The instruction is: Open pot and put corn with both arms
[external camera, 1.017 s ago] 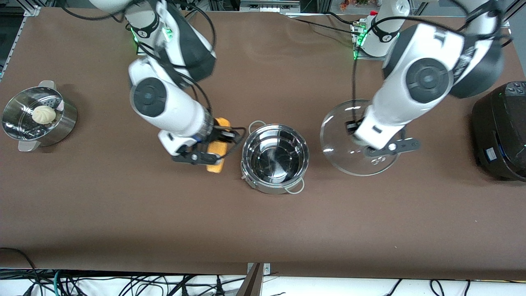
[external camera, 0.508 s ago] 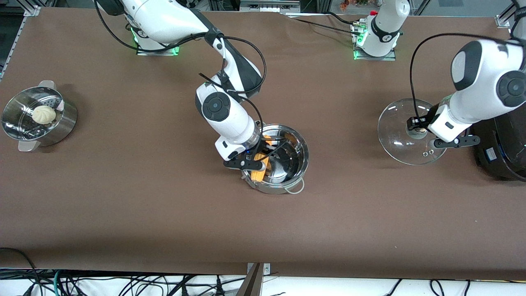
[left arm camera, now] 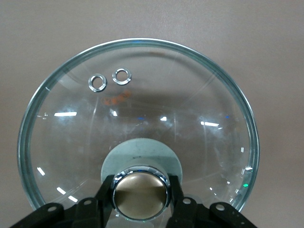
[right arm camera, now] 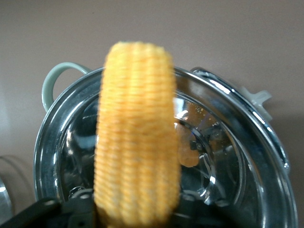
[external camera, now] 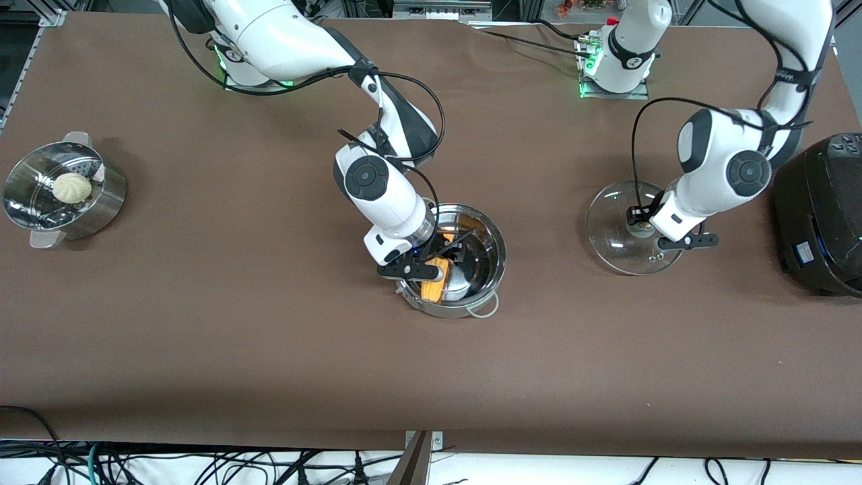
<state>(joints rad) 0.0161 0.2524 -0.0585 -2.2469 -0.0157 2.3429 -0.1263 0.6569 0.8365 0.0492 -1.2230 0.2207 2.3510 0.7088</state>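
Hanging inside the open pot [external camera: 496,237] at the tabletop's [external camera: 269,350] middle, the right gripper [external camera: 438,265] had the corn [external camera: 434,288] roughly flat at its tip, against the pot wall at seven o'clock. Whether it gripped the cob or had let go, I could not tell. At three o'clock from the pot, well apart, the left gripper [external camera: 645,227] had its fingers [left arm camera: 107,191] clenched on the tan knob [left arm camera: 141,193] of the glass lid [external camera: 614,250], low at the tabletop. A steamer bowl [external camera: 111,202] with a bun [external camera: 72,187] stood at nine o'clock, a black cooker [external camera: 818,215] past the lid.
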